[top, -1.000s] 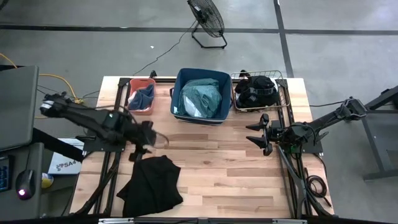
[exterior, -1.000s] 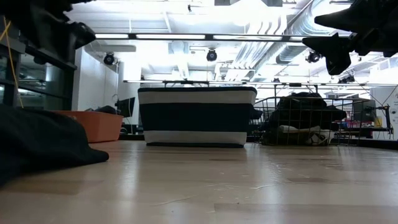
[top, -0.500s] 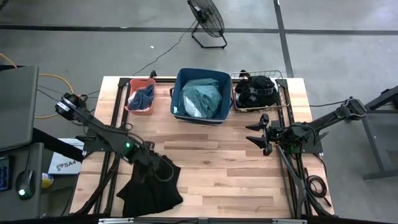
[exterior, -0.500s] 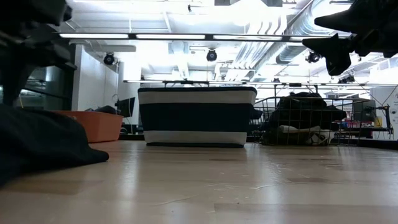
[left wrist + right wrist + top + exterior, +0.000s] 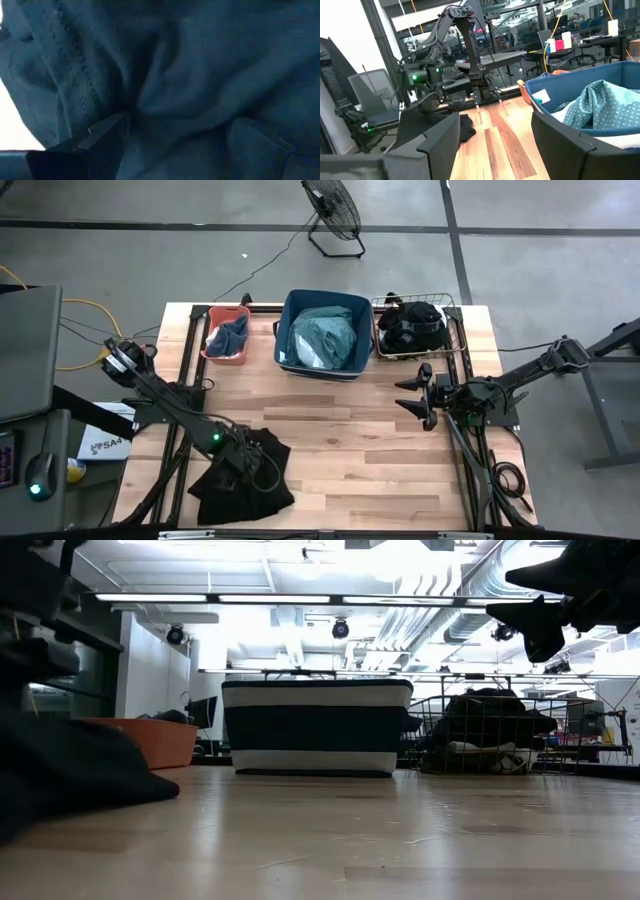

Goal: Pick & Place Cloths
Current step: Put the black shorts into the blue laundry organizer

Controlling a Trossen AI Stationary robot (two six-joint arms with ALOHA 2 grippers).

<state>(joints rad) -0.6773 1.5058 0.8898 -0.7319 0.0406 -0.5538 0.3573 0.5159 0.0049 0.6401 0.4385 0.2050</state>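
A large black cloth (image 5: pixel 262 485) lies crumpled on the table's near left part; the low view shows it as a dark heap (image 5: pixel 80 775). My left gripper (image 5: pixel 246 457) is down on its far part, and the cloth (image 5: pixel 200 75) fills the left wrist view. My right gripper (image 5: pixel 420 402) hangs open above the table right of the middle, touching nothing (image 5: pixel 495 130). A teal-grey dotted shirt (image 5: pixel 322 336) lies in the navy bin, a blue piece (image 5: pixel 231 334) in the orange bin, and black cloths (image 5: pixel 412 326) in the wire basket. My left gripper comes down from above into the black cloth's far part (image 5: pixel 258 448), which lies on the table. One finger (image 5: pixel 100 136) rests against a fold (image 5: pixel 145 100) of the cloth. The cloth hides the other finger, so the kind of hold cannot be told.
Along the far edge stand the orange bin (image 5: pixel 212 320), the navy bin (image 5: pixel 285 330) and the wire basket (image 5: pixel 460 330). Bare wood (image 5: pixel 340 440) lies between the two grippers. A fan (image 5: pixel 333 210) stands on the floor beyond the table.
My left gripper has moved toward the table's near edge and down, from above the bare wood onto the far part of the black cloth. The right arm has kept still.
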